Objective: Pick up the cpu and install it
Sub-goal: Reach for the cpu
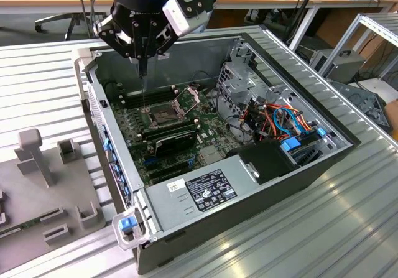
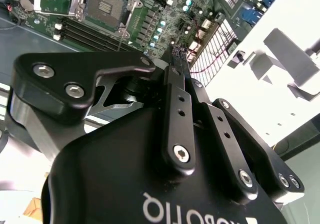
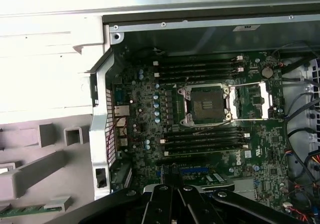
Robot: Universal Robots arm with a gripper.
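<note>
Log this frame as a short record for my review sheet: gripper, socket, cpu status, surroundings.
gripper: fingers shut, nothing seen between them; hangs over the motherboard near the socket
socket: open, dark contact bed bare
cpu status: not seated in the socket
motherboard: green, lying inside the open computer case
beside the case: grey fixture tray on the exterior view's left

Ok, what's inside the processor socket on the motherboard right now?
The socket sits open, its metal frame hinged back; only its dark contact bed shows inside, no chip. Nothing covers it.
</note>
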